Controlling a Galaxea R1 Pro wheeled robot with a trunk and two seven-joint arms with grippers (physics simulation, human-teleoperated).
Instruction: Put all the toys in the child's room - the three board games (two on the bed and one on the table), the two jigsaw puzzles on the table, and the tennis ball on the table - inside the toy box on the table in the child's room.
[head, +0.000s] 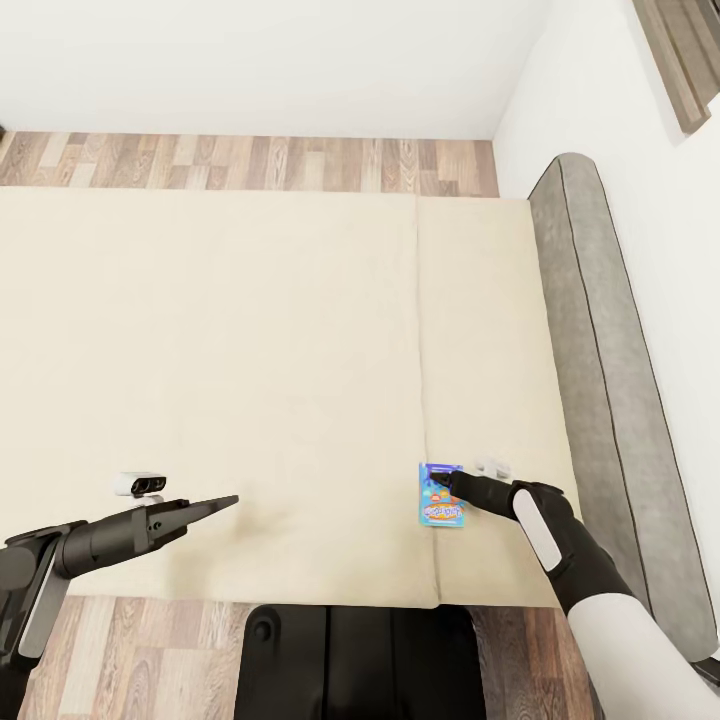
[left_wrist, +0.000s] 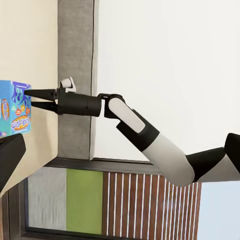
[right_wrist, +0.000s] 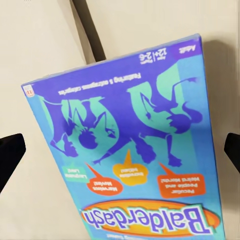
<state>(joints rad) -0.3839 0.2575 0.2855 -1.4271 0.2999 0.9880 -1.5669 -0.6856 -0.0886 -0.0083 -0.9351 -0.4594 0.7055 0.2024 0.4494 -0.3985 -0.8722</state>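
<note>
the blue board game (head: 442, 497) lies flat on the bed (head: 250, 380), near the front edge and across the mattress seam (head: 417, 330). the right gripper (head: 447, 485) sits over the box's upper right corner with its fingers spread — in the right wrist view the two fingertips (right_wrist: 10, 155) stand wide apart on either side of the box (right_wrist: 125, 150), not closed on it. the left gripper (head: 225, 500) hovers over bare mattress well to the left; whether it is released or clenched cannot be told. a grey padded headboard (head: 600, 380) runs along the bed's right edge against the white wall (head: 660, 200) — wood-plank floor (head: 250, 162) shows beyond the far edge.
</note>
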